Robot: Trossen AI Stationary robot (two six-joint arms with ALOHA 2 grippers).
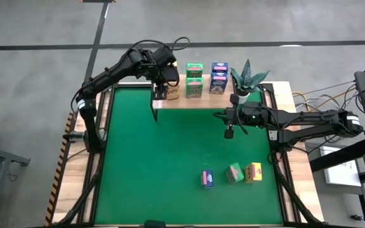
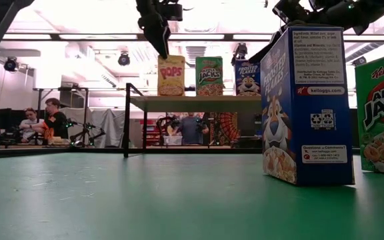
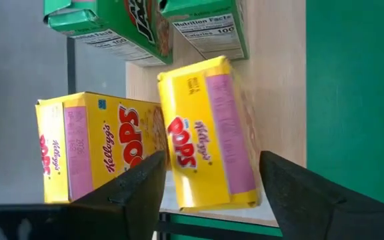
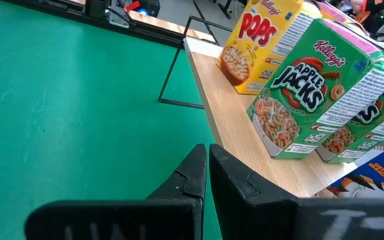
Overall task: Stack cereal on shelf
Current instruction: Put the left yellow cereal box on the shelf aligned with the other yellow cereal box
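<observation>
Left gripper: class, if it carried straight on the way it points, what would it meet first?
Probably the front yellow Pops box on the shelf; the open left gripper straddles it, though depth is unclear.

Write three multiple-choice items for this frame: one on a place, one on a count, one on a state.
1. Where is the left hand?
A. over the shelf's yellow boxes
B. over the mat's near edge
C. beside the plant

2. How many cereal boxes lie on the green mat, off the shelf?
A. one
B. three
C. six

3. How does the right hand stand?
A. shut, holding nothing
B. open wide
C. shut on a blue box

Answers:
1 A, the left wrist view looks down on two yellow boxes between its open fingers.
2 B, the blue box, green box and yellow box sit in a row on the mat.
3 A, its fingers meet with nothing between them.
</observation>
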